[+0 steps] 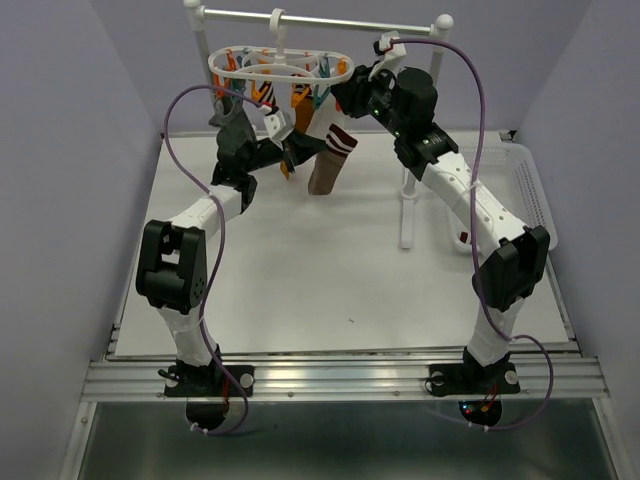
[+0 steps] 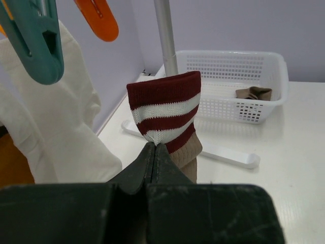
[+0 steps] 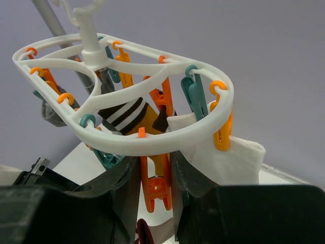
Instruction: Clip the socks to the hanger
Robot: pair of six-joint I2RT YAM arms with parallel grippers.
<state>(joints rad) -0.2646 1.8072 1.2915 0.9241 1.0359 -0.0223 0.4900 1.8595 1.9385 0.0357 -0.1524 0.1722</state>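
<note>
Hanger [image 3: 188, 133], a white oval frame with orange and teal clips, hangs by its hook from the rail stand [image 1: 330, 18] at the far side of the table [image 1: 330, 280]. The basket [image 2: 264, 63] on the right holds a beige sock [image 2: 254, 93]. A white sock [image 3: 228, 157] hangs clipped to the frame. The left gripper [image 2: 154, 150] pinches the cuff of a maroon-striped sock [image 2: 165, 109], held up below the frame. The right gripper [image 3: 155, 165] squeezes an orange clip [image 3: 156, 190].

White links [image 1: 213, 208], bulky black joints [image 1: 172, 265], looping purple cables [image 1: 481, 110]; dark left claw [image 2: 154, 148] and right claw [image 3: 155, 173].
</note>
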